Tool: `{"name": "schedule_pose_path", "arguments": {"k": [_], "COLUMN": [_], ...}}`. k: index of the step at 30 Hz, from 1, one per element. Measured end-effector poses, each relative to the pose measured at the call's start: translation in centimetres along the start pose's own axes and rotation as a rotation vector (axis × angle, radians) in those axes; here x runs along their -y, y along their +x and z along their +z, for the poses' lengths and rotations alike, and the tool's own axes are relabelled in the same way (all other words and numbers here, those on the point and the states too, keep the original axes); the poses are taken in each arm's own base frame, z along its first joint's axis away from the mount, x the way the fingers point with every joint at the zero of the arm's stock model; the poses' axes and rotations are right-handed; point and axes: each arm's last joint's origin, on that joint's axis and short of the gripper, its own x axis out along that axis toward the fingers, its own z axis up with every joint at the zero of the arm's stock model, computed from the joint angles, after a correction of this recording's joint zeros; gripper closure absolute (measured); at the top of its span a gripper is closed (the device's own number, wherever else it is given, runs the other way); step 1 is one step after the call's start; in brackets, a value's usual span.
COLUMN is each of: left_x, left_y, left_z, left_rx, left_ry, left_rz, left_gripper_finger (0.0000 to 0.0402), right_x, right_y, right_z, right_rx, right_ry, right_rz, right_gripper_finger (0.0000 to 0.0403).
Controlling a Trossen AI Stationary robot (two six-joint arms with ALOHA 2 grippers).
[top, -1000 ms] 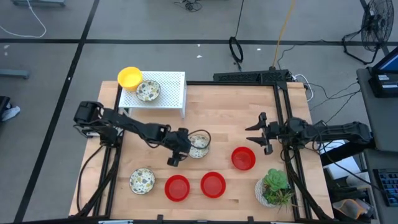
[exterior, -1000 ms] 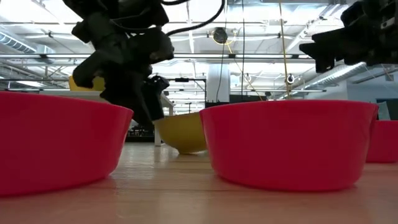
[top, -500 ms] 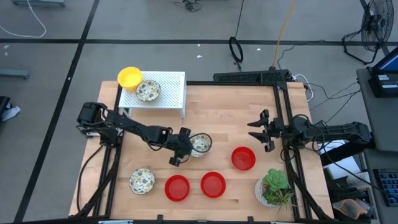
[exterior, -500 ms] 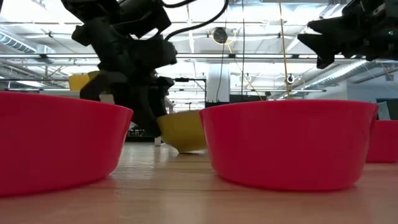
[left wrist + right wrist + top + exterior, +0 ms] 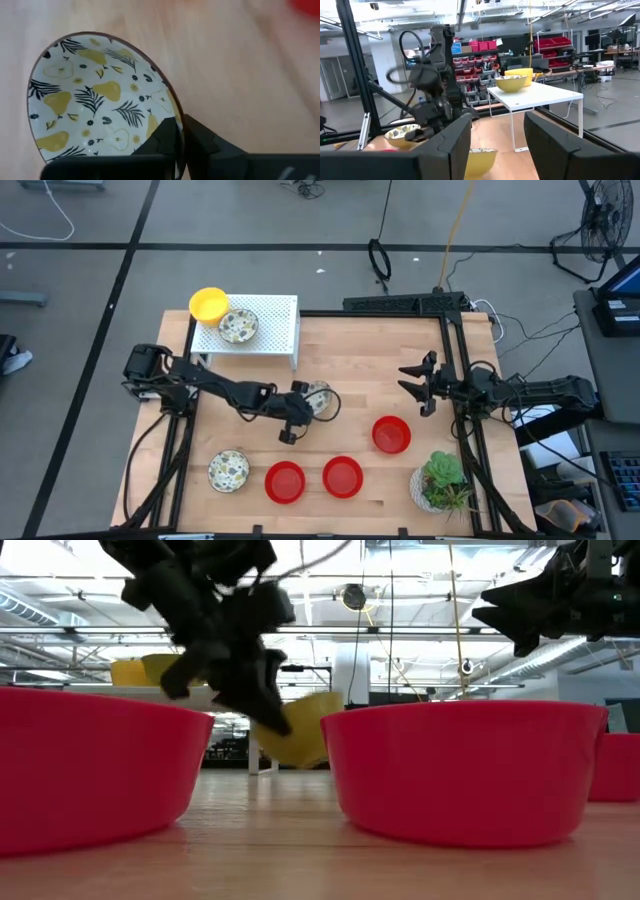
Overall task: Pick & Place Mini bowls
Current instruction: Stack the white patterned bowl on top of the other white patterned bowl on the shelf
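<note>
Meanwhile, the left gripper (image 5: pixel 297 408) pinched the rim of a patterned bowl (image 5: pixel 100 97), tilted clear of the table (image 5: pixel 360 370) near its centre. Bare wood lay open behind it, toward the white shelf (image 5: pixel 275 320). The right gripper (image 5: pixel 417 383) hovered open near the right edge, above a red bowl (image 5: pixel 391 434).

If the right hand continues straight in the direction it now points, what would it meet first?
The right hand, open above the table, points toward the left hand gripping the patterned bowl. Probably that bowl and hand come first; the heights are unclear.
</note>
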Motion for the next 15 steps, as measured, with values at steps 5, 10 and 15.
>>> {"name": "schedule_pose_path", "arguments": {"k": [5, 10, 15], "left_x": [-0.8, -3.1, -6.3], "left_y": [-3.0, -7.9, -12.2], "left_z": [2.1, 4.1, 4.5], "left_rx": [0.112, 0.129, -0.019], "left_ry": [-0.007, -0.011, -0.033], "left_rz": [0.063, 0.275, 0.591], "left_gripper_finger": [0.0390, 0.0382, 0.0369], "right_x": [0.0, 0.0, 0.0], "right_y": [0.0, 0.0, 0.0], "right_z": [0.0, 0.0, -0.2], "right_rx": [-0.004, -0.003, -0.017], "right_ry": [-0.001, 0.000, -0.002], "right_rz": [0.000, 0.000, 0.000], "right_gripper_finger": [0.0234, 0.0234, 0.0234]}}
